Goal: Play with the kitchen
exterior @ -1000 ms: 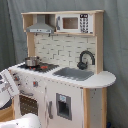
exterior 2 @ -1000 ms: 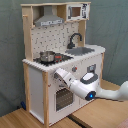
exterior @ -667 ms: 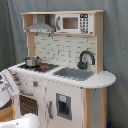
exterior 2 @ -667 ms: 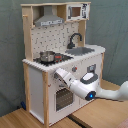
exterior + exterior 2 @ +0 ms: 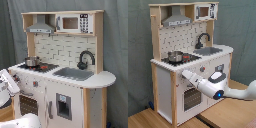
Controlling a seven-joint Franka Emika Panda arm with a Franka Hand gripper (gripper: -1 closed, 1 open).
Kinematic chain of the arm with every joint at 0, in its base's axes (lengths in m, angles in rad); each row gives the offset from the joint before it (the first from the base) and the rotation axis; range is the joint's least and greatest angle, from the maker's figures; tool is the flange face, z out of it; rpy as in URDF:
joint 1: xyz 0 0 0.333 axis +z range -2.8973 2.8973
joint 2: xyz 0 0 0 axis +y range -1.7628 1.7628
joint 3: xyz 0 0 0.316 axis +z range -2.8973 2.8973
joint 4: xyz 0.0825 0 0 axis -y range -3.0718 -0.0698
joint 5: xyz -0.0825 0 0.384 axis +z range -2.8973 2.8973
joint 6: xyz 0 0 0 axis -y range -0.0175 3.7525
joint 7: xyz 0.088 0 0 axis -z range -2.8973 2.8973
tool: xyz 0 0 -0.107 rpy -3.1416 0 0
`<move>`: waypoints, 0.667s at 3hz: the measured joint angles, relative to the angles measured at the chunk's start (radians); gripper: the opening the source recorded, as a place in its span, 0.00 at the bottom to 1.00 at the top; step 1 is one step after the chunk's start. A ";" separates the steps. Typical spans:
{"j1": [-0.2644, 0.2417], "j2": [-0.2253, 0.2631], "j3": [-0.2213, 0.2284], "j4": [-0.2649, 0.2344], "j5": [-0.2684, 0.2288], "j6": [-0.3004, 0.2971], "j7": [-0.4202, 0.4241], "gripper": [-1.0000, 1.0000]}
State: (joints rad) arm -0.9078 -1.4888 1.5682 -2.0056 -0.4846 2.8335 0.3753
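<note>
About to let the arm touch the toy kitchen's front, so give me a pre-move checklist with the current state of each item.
1. Gripper near the kitchen front, below the stovetop edge: ok.
2. Finger state, open or shut: cannot tell.
3. Contact with a knob or the front panel: cannot tell.
4. Oven door closed: ok in the second exterior view.
5. Pot upright on the stovetop, clear of the arm: ok.
6. Sink and faucet clear of the arm: ok.
</note>
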 joint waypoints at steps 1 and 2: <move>0.000 0.000 -0.001 0.001 0.000 0.000 -0.120 0.00; -0.001 0.000 -0.002 0.003 0.000 0.000 -0.232 0.00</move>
State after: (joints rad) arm -0.9089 -1.4889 1.5664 -2.0024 -0.4847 2.8335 0.1431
